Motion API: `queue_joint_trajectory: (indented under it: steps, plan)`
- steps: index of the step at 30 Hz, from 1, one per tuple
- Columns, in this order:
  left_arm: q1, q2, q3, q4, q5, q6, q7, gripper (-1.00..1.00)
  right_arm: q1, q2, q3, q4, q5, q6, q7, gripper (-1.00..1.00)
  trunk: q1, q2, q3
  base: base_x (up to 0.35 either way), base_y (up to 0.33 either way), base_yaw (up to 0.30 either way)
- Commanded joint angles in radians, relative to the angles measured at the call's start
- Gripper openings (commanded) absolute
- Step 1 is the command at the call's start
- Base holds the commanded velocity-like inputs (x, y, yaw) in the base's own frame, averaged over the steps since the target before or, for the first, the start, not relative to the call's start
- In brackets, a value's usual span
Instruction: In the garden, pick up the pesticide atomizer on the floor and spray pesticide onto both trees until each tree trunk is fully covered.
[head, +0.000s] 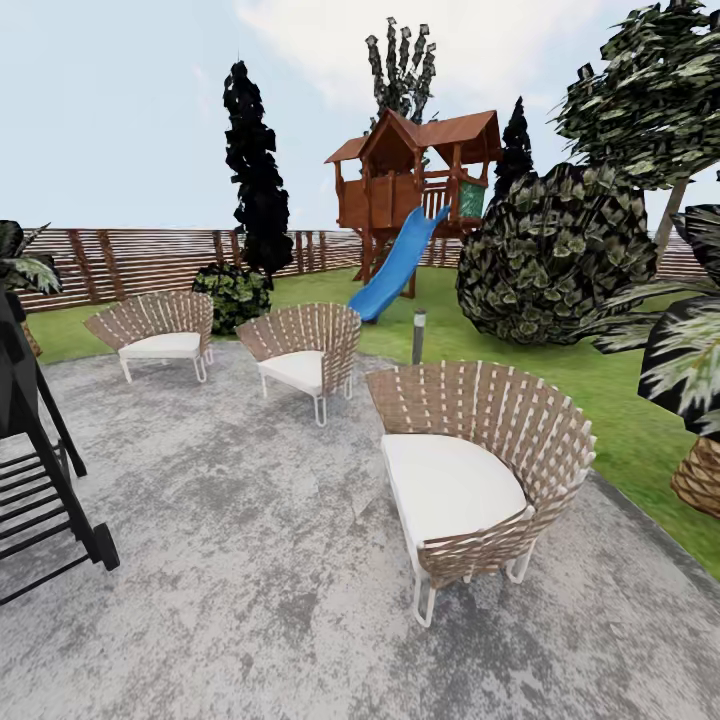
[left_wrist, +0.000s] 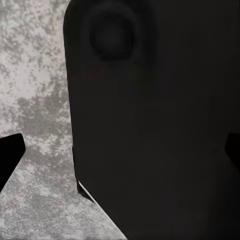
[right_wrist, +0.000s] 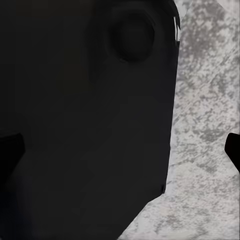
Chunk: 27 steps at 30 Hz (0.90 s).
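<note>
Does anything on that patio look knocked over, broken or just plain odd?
Nothing stands out. The three wicker chairs stand upright on the grey paving, cushions in place, and the playhouse with its blue slide looks intact on the lawn.

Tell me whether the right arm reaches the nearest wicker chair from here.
Probably not. The nearest wicker chair sits well ahead across the grey paving; the right wrist view looks down at paving beside a black body.

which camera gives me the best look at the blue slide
The head view: the blue slide runs down from the wooden playhouse onto the lawn, unobstructed. Both wrist views take in dark robot bodywork and mottled grey paving instead.
</note>
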Motion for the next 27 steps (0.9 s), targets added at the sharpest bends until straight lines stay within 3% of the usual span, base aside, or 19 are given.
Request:
queue_joint_trajectory:
  steps: [1, 16, 27]
  plan:
    - [0.000, 0.000, 0.000, 0.000, 0.000, 0.000, 0.000, 1.00, 0.000, 0.000, 0.000, 0.000, 0.000, 0.000, 0.000, 1.00, 0.000, 0.000, 0.000, 0.000, 0.000, 0.000]
    - [0.003, -0.002, -0.004, -0.018, -0.005, -0.003, -0.004, 1.00, -0.002, 0.081, -0.004, -0.070, 0.002, -0.042, 0.007, 1.00, 0.000, 0.000, 0.000, 0.000, 0.000, 0.000]
    - [0.001, 0.006, 0.001, -0.017, 0.003, -0.050, -0.003, 1.00, -0.002, 0.083, -0.006, -0.080, 0.002, -0.096, 0.006, 1.00, 0.000, 0.000, 0.000, -0.096, 0.031, 0.000]
